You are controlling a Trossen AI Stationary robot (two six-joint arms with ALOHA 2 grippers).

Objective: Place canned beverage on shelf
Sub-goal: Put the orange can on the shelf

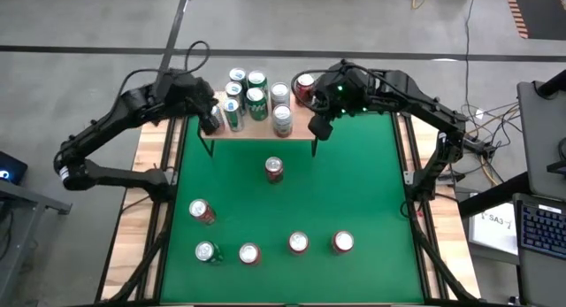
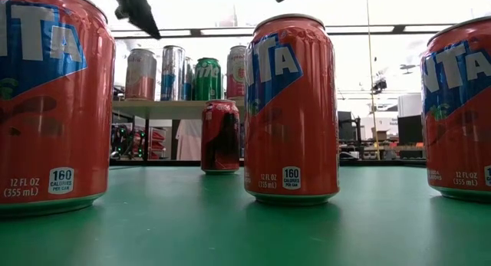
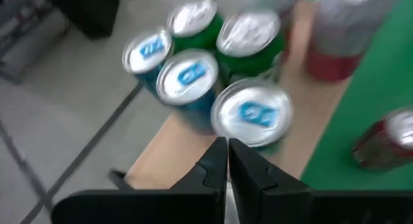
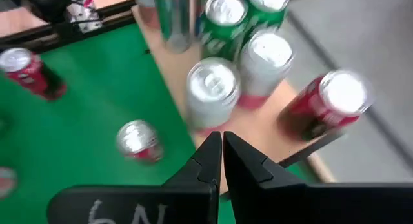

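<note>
Cans [image 1: 255,99] crowd the shelf [image 1: 296,126], some right up to its front edge.

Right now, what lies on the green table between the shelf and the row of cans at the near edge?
In the high view, two red cans: one just before the shelf, another further left.

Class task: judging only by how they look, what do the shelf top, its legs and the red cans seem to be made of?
Shelf top: pale, matte wood by its colour. Legs: thin and black, probably painted metal. Red cans: likely aluminium, glossy printed walls, silvery lids.
</note>
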